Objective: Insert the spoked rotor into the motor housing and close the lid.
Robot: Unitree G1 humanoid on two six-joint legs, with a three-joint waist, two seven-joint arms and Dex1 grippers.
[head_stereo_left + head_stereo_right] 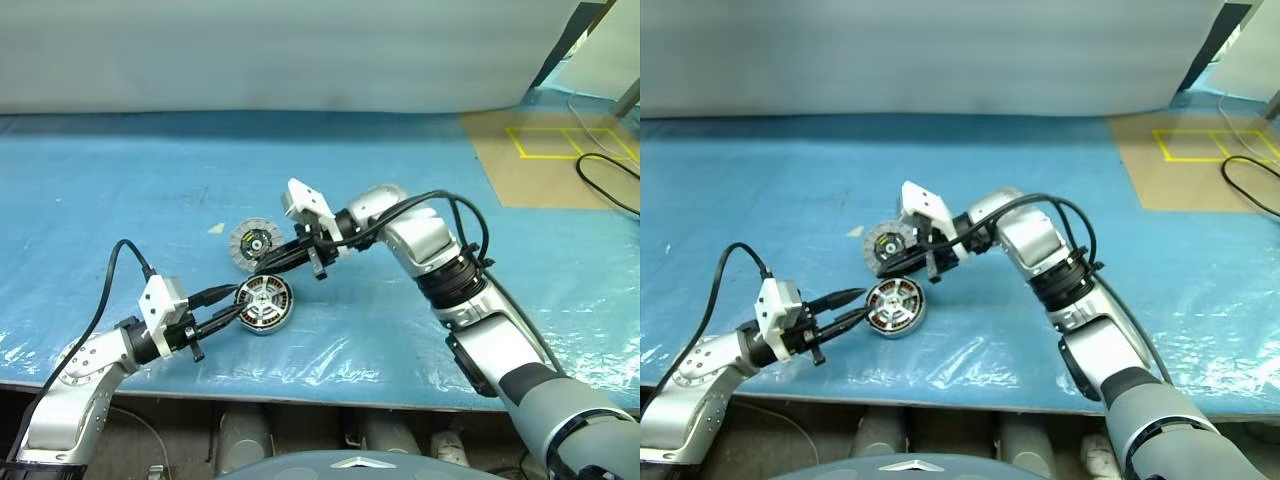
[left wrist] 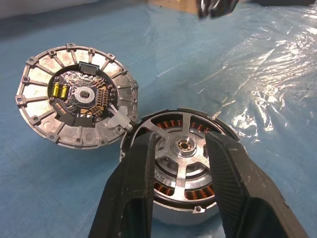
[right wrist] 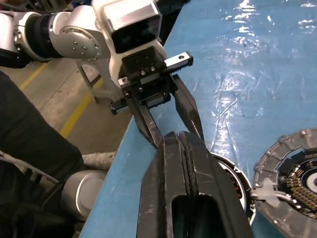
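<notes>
The motor housing (image 2: 183,215) sits on the blue table with copper windings showing, and the spoked rotor (image 2: 184,146) lies seated inside it. The lid (image 2: 74,94) lies open beside it, joined at the rim, its segmented face and circuit board up. My left gripper (image 2: 181,135) is open, its fingers (image 1: 225,293) spread at the housing's near rim over the rotor. My right gripper (image 3: 182,136) is shut with nothing between its fingers and hovers just above the housing (image 1: 262,328) and the lid (image 1: 250,243), pointing toward my left arm.
The table's front edge (image 1: 330,385) runs close in front of the housing. A small scrap (image 1: 216,228) lies left of the lid. Brown board with yellow tape (image 1: 560,150) and a black cable (image 1: 610,180) occupy the back right.
</notes>
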